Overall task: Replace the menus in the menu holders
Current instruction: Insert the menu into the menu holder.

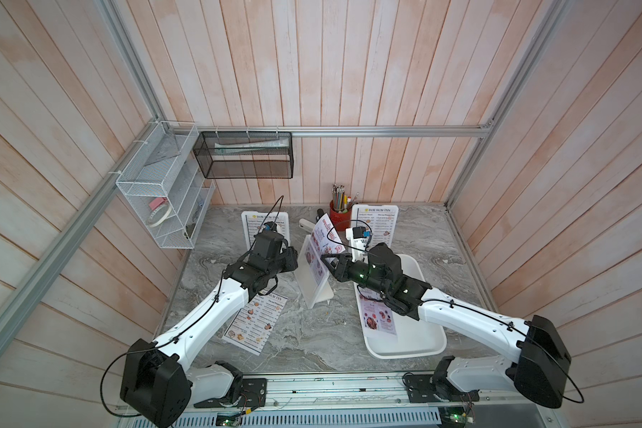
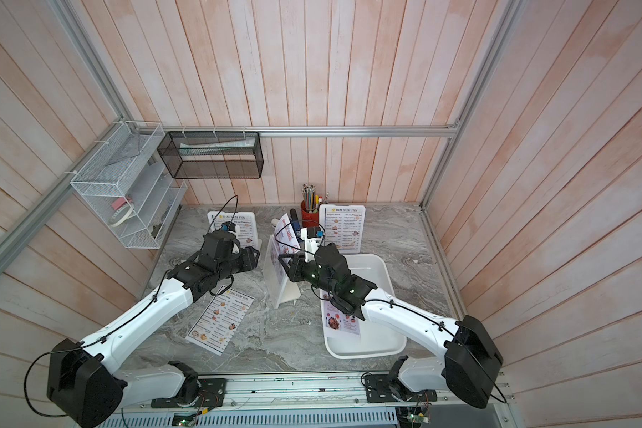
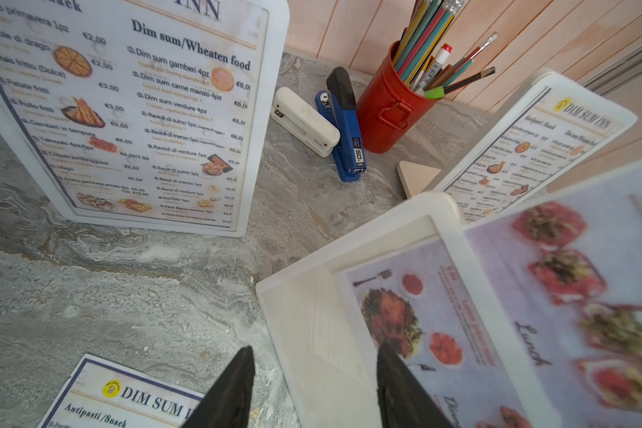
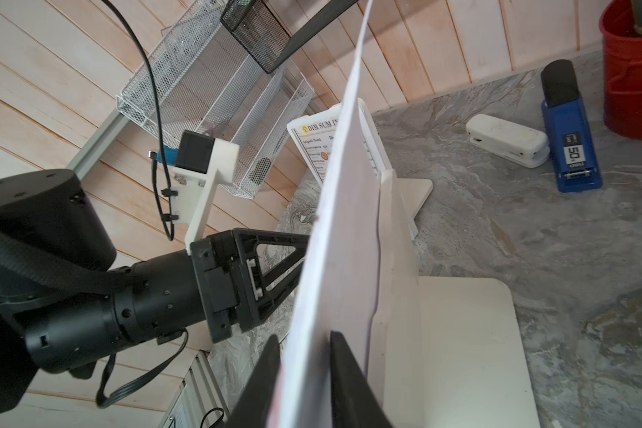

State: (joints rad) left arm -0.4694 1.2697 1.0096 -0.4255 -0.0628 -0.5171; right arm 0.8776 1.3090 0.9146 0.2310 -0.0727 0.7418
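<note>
The middle menu holder [image 1: 321, 291] stands at the table's centre, with a pinkish special menu [image 1: 325, 231] partly in its slot and sticking up above the frame. My right gripper [image 1: 326, 259] sits at that sheet [image 4: 345, 222]; in the right wrist view its jaws stand slightly apart, one on each side of the paper. My left gripper [image 3: 314, 352] is open at the holder's [image 3: 312, 333] left edge, one finger over the table and one over its face. Whether it touches the holder I cannot tell. Two more holders [image 1: 264, 222] [image 1: 375, 226] at the back carry DIM SUM INN menus.
A loose DIM SUM INN menu [image 1: 254, 322] lies flat under the left arm. A white tray [image 1: 408, 348] at the right holds special menus [image 1: 380, 318]. A red pencil cup [image 1: 340, 215] and two staplers [image 3: 304, 122] [image 3: 345, 129] stand at the back. Wire baskets [image 1: 164, 192] hang on the wall.
</note>
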